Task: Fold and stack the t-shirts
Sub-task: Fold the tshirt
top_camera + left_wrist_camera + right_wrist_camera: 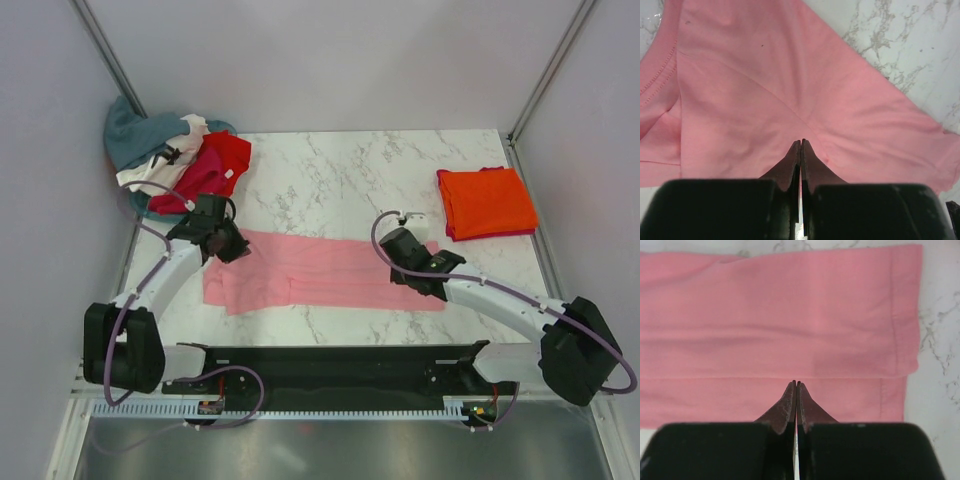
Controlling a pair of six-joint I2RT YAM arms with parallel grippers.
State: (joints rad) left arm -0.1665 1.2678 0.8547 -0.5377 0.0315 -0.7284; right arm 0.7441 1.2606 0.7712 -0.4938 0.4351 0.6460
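Top external view: our pink shirt (pixel 320 272) lies flat on the tabletop (pixel 340 180), long axis left to right. We have the left tool (pixel 238 250) closed above its left end, the right tool (pixel 395 255) closed together over its right end.

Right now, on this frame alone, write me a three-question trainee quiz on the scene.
1. True or false: the left pincer stands wide open above the pink t-shirt.
2. What lies at the far right of the table? A: a folded orange t-shirt. B: a spread-out white t-shirt. C: a crumpled teal-grey t-shirt.
3. Fill in: the heap of unfolded t-shirts sits in the table's far ____ corner.

Key: 1 false, its jaws are shut and the cloth lies flat below their tips; 2 A; 3 left.
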